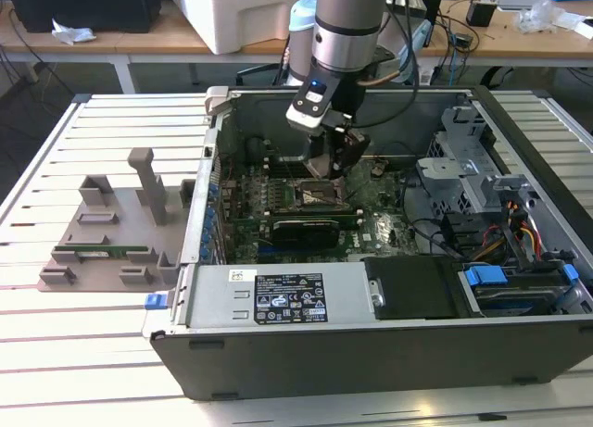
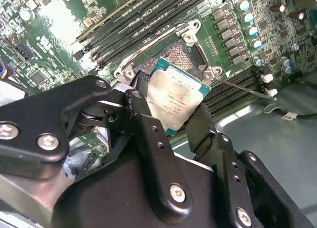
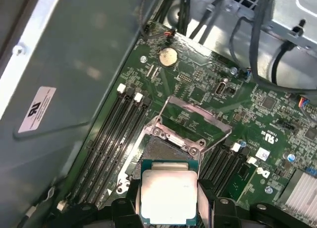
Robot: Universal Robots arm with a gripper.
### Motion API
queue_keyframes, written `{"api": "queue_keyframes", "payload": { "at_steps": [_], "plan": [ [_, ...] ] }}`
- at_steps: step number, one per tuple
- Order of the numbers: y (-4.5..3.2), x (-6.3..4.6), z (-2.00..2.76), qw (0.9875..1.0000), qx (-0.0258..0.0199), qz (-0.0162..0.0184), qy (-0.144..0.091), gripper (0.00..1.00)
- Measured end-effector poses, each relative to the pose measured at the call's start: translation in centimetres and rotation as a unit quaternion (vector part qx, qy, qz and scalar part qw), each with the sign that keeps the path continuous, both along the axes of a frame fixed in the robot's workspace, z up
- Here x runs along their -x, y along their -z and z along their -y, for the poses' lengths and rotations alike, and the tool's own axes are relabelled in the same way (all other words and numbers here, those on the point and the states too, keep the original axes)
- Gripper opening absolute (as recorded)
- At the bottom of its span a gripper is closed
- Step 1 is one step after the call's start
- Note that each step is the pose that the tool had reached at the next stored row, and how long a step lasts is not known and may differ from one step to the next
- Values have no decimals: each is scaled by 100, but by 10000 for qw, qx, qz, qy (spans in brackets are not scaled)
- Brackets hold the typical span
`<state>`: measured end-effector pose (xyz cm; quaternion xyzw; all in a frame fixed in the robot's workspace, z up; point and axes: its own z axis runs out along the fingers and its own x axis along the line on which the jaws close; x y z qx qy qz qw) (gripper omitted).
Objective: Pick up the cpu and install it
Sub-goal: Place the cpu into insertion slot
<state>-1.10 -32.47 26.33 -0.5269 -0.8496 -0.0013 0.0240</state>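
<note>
Two fingers of my claw pinch the cpu by opposite edges; I see it held just over the open motherboard socket, perhaps not touching, inside the computer case.

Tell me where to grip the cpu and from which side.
By two opposite thin edges, from above its metal top. The cpu is a flat square, so only its rim offers parallel faces; the gripper pinches it that way over the socket.
</note>
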Motion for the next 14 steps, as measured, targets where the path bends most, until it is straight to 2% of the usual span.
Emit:
{"api": "queue_keyframes", "payload": {
  "at_steps": [2, 4, 6, 8, 14],
  "plan": [
    [1, 0, 0, 9998, 7, 0, 217, 54],
    [1, 0, 1, 9994, 25, 0, 338, 54],
    [1, 0, 0, 9987, 74, 2, 505, 54],
    [1, 0, 0, 9976, 118, 3, 682, 54],
    [1, 0, 0, 9937, 179, 2, 1109, 54]
  ]
}}
